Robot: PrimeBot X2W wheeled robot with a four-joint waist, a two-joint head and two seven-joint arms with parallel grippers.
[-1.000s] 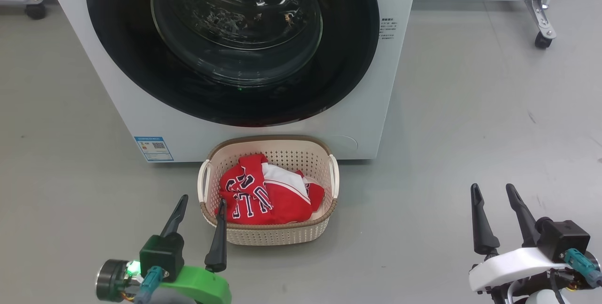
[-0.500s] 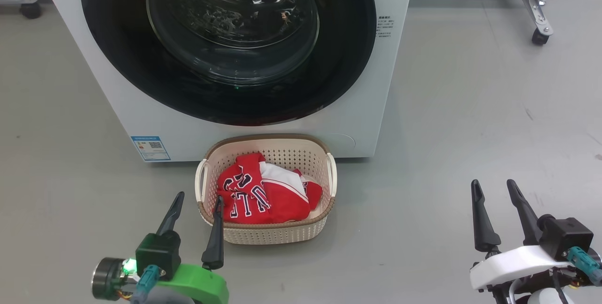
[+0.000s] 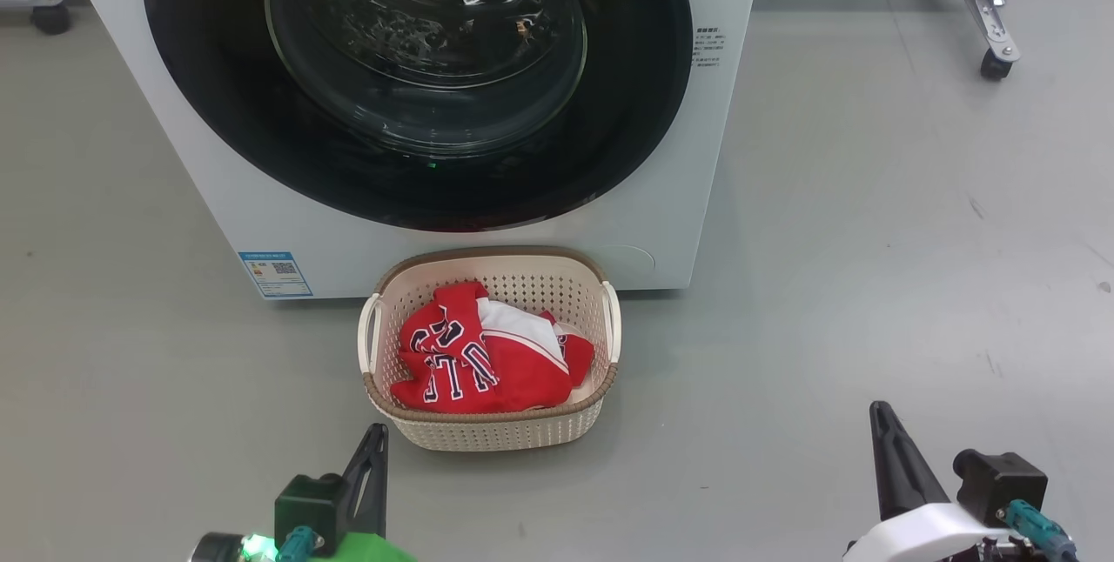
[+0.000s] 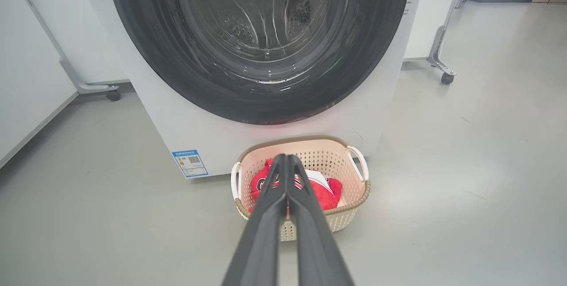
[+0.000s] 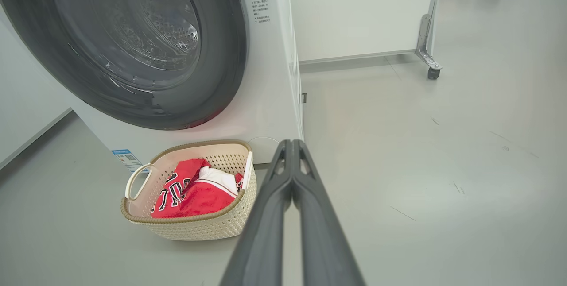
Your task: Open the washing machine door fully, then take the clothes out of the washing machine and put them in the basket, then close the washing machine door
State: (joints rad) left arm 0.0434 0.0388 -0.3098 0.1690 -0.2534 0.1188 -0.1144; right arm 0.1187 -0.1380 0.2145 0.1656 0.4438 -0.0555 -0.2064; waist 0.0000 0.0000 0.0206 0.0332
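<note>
The washing machine [image 3: 714, 153] stands with its door [image 3: 426, 40] closed flat against the front, its black rim glossy and the steel drum showing through the glass. On the floor right before it sits the basket [image 3: 487, 433], holding the red clothes [image 3: 470, 362] with white panels and dark lettering. My left gripper [image 3: 378, 431] is low at the near left, short of the basket, shut and holding nothing. My right gripper [image 3: 879, 412] is low at the near right over bare floor, also shut. The left wrist view shows the left gripper [image 4: 284, 158] in front of the basket [image 4: 350, 197]. The right wrist view shows the right gripper [image 5: 292, 143] beside the basket [image 5: 199, 228].
A blue label sticker [image 3: 274, 273] is on the machine's lower left. A white panel on a metal leg with a caster [image 3: 990, 64] stands at the back right, and another caster [image 3: 48, 18] at the back left. Grey floor lies all around.
Both grippers went from open to shut and dropped lower in the head view, away from the basket. The camera shifted slightly. The basket, clothes and door stayed put.
</note>
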